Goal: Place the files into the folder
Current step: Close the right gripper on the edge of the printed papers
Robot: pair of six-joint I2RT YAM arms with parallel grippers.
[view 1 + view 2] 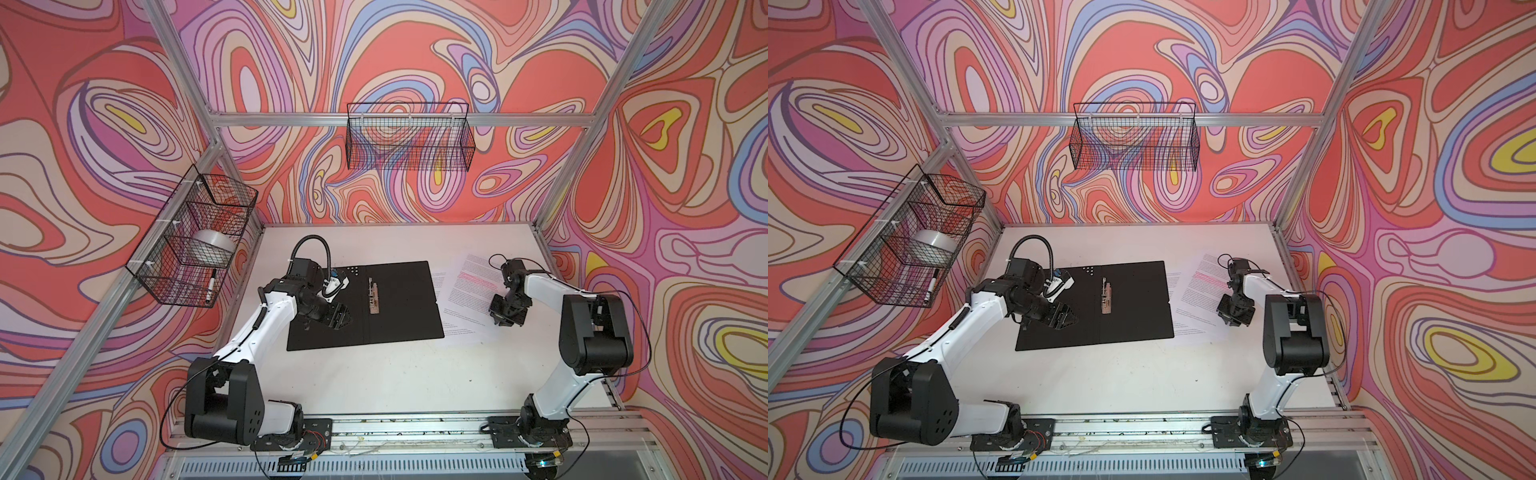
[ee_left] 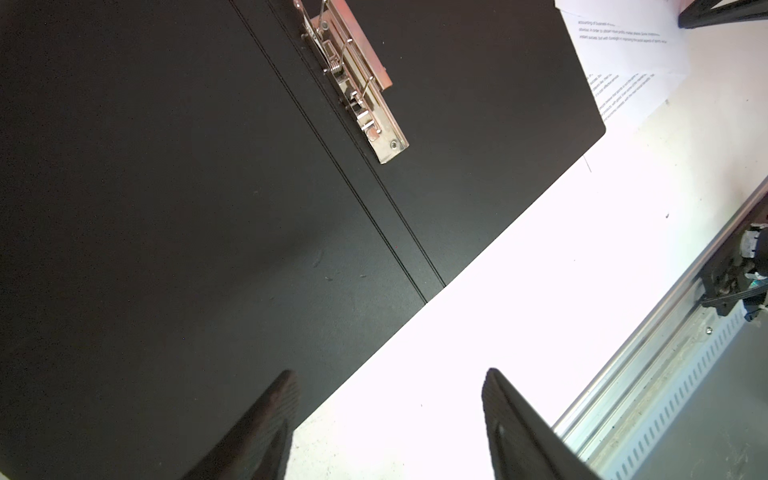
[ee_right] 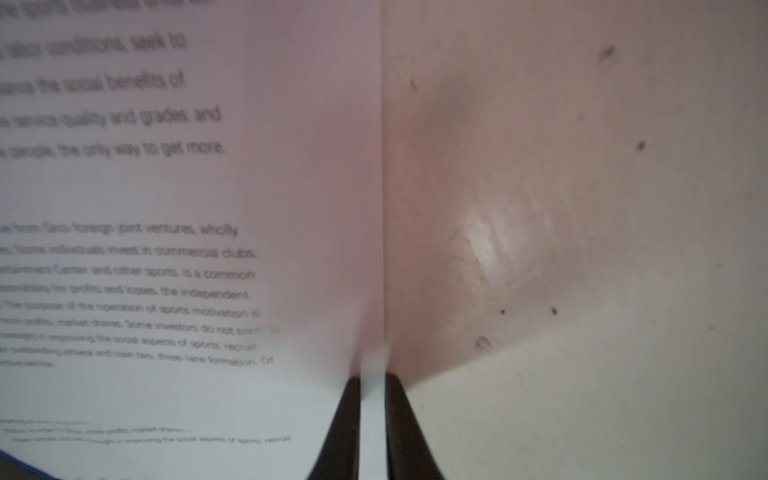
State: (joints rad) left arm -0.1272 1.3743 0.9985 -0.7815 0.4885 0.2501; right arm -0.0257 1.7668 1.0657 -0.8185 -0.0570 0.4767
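Note:
The folder point(image 1: 399, 307) point(image 1: 1133, 307) lies open and flat on the white table, black inside up, with its metal clip point(image 1: 372, 297) point(image 2: 357, 83) on the spine. The files point(image 1: 469, 286) point(image 1: 1200, 286), white printed sheets with pink highlighted lines, lie just right of it, partly under its right edge. My right gripper point(image 1: 505, 320) point(image 3: 372, 378) is shut on the near right edge of the files point(image 3: 166, 208). My left gripper point(image 1: 343, 320) point(image 2: 390, 374) hovers open over the folder's left half, holding nothing.
A wire basket point(image 1: 195, 241) on the left wall holds a white bowl point(image 1: 212, 245) and a marker point(image 1: 210, 284). Another wire basket point(image 1: 409, 137) hangs on the back wall. An aluminium rail point(image 1: 415, 424) runs along the table's front edge.

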